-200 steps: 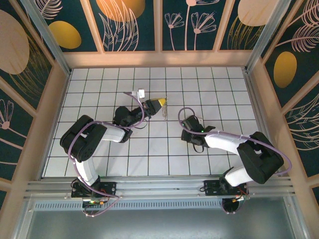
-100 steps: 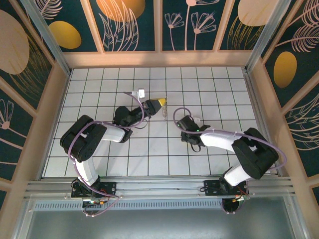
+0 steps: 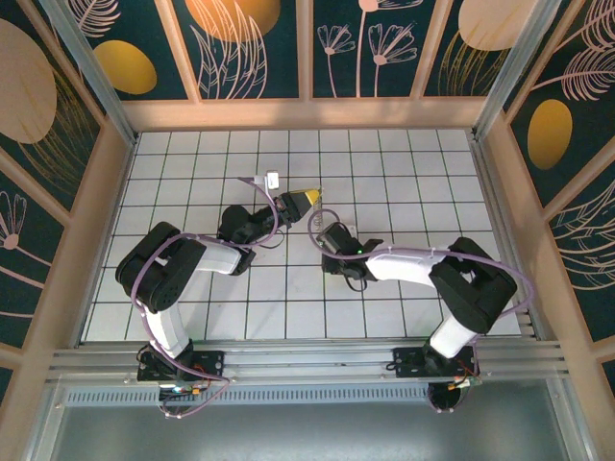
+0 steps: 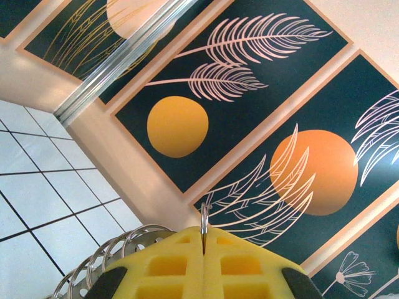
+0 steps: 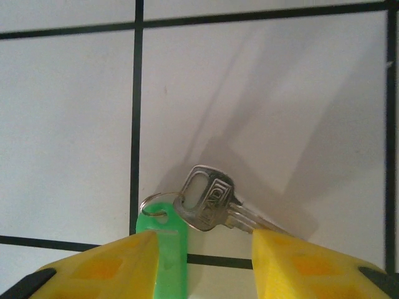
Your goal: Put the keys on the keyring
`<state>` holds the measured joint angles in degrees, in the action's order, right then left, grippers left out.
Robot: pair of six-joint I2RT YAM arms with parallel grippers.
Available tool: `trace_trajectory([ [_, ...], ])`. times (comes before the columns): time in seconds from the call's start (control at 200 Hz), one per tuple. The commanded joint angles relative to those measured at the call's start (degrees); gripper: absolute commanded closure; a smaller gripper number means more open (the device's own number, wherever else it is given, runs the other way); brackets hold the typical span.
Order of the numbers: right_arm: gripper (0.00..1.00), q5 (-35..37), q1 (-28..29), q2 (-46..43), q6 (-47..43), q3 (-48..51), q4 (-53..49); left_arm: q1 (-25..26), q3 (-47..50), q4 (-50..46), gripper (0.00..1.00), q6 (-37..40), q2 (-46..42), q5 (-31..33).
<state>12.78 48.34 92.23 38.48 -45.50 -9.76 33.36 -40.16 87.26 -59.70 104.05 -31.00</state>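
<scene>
My left gripper (image 3: 307, 198) is raised over the tiles, its yellow fingers (image 4: 162, 265) shut on a thin metal keyring (image 4: 204, 218) held edge-on. A coil of more metal loops (image 4: 103, 265) hangs beside it; from above it dangles under the fingertips (image 3: 315, 217). My right gripper (image 3: 328, 238) sits low just right of and below that, open. Between its yellow fingers (image 5: 299, 258) lie the keys: a green plastic head (image 5: 163, 246) on a small ring, against the left finger, and one silver key flat on the tile.
The white tiled table (image 3: 404, 173) runs to dark walls in beige frames at the back and sides. A small white tag on a cable (image 3: 272, 180) sticks up by the left wrist. Purple cables loop over both arms. The two grippers are about one tile apart.
The right arm has swung left and slightly away from its base, bringing its gripper close to the left gripper. The left arm and the keyring have stayed still.
</scene>
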Motion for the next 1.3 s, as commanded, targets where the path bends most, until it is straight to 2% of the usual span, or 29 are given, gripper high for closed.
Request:
trace_trajectory([
  [0.0, 0.55, 1.6, -1.52, -4.75, 0.17, -0.03, -2.34, -0.35, 0.51, 4.49, 1.0, -0.1, -2.55, -0.16],
  [0.26, 0.55, 1.74, -3.78, -5.49, -2.29, -0.56, -3.69, -0.33, 1.14, 4.19, 1.0, 0.22, -3.46, 0.09],
  [0.506, 0.56, -4.5, -3.15, -4.25, 0.19, -0.59, -0.14, -0.32, 1.49, 3.93, 1.0, 0.53, -4.24, 0.66],
  [0.906, 0.62, 1.53, -0.47, 2.4, 15.73, -7.24, -7.63, -2.02, 2.41, -0.87, 1.0, 4.11, -9.45, 3.42],
  [1.296, 0.62, 1.22, 0.18, 6.19, 16.56, -11.35, -8.85, -3.9, 4.21, 0.04, 1.0, 4.17, -11.33, 3.05],
])
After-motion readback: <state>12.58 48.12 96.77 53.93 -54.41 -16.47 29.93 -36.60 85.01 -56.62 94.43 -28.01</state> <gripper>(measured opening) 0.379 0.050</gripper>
